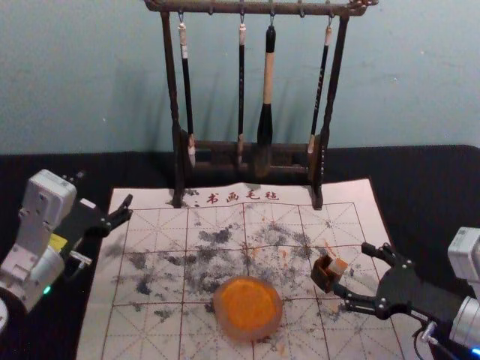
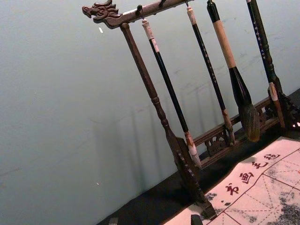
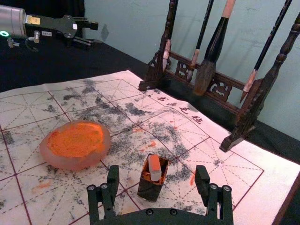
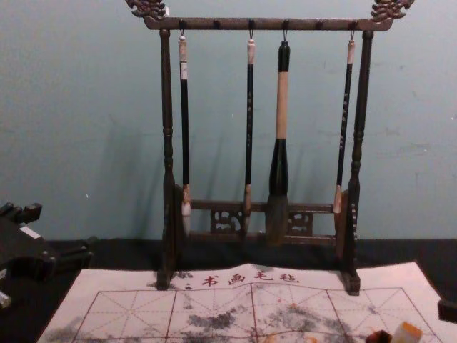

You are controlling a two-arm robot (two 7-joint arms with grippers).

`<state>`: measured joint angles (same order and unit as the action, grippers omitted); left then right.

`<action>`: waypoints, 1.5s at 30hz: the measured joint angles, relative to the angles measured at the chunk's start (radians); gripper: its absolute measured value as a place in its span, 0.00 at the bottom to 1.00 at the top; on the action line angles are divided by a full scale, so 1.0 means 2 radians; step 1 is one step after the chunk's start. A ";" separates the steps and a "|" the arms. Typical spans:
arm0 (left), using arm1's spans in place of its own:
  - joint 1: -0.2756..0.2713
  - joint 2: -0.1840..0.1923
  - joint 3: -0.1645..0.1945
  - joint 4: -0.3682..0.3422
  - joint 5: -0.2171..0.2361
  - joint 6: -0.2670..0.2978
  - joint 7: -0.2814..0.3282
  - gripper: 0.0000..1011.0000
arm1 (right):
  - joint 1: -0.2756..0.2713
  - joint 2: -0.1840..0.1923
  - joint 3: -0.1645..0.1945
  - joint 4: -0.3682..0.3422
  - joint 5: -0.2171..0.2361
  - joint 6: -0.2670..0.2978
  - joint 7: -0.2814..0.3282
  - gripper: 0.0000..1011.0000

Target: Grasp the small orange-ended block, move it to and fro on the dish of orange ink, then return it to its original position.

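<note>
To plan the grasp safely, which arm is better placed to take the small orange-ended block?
Right, I judge: the open right pincer faces the block; the left pincer is across the mat.

the rack [image 4: 360, 107] looks like dark carved wood with a dull sheen. the thick brush [image 4: 282, 107] has glossy black parts, a smooth pale wood-like section and soft matt bristles. on the near part of the matt, cloth-like sheet [image 3: 262, 187], the dish [image 3: 77, 161] looks smooth and translucent, its ink [image 3: 75, 140] rough and pasty. the right gripper [image 1: 352, 268] is matt black. the far wall [image 4: 86, 107] looks matt, lightly scuffed.
</note>
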<state>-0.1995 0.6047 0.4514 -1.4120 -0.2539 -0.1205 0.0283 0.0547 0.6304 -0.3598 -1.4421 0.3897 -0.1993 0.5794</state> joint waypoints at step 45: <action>0.000 0.000 0.000 0.000 0.000 0.000 0.000 0.99 | 0.038 -0.031 -0.005 0.044 -0.004 0.015 0.026 0.99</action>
<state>-0.1995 0.6047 0.4514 -1.4120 -0.2539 -0.1205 0.0283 0.1310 0.5684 -0.3703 -1.3540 0.3827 -0.1688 0.6321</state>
